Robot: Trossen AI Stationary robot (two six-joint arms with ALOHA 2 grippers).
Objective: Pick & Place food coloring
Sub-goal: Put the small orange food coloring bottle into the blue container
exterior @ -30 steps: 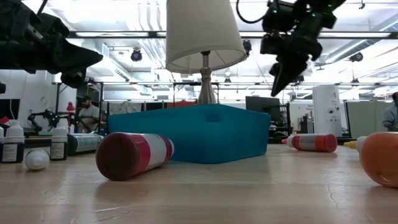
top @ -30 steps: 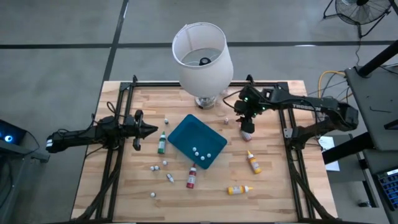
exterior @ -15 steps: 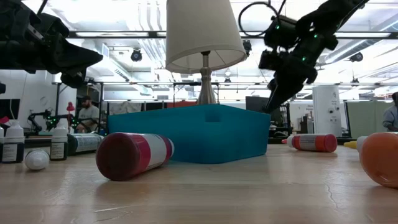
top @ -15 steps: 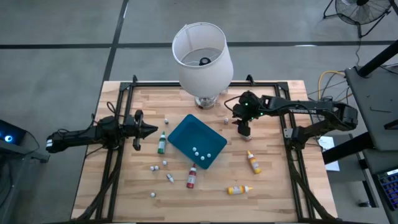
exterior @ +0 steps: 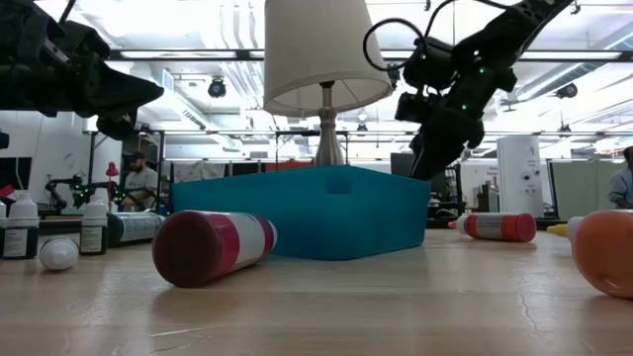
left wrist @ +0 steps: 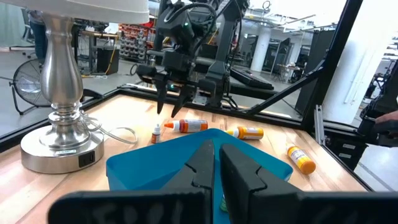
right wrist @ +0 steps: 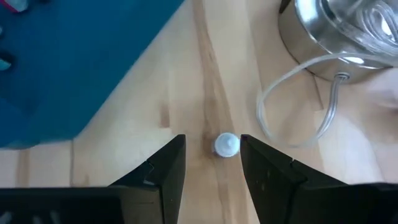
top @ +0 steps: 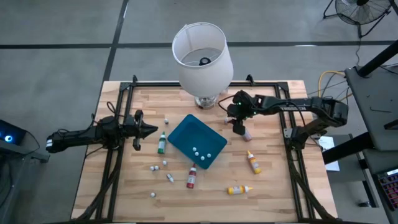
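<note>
Food coloring bottles lie on their sides on the wooden table: a green one, a red one, two orange ones and a reddish one. A tiny white-capped bottle stands upright near the lamp base. My right gripper hangs open above it, slanting down, one finger on either side of the cap, touching nothing. At the table's left my left gripper waits, level and shut, holding nothing.
A teal tray with small white pieces inside sits mid-table, just left of my right gripper. A lamp with a white shade, its metal base and its cord stand close behind. Small white caps are scattered near the front left.
My right gripper has come down and moved toward the table's left, from above the reddish bottle to above the tiny white-capped bottle, tipping a little more downward. Its fingers have stayed open. No bottle has moved.
</note>
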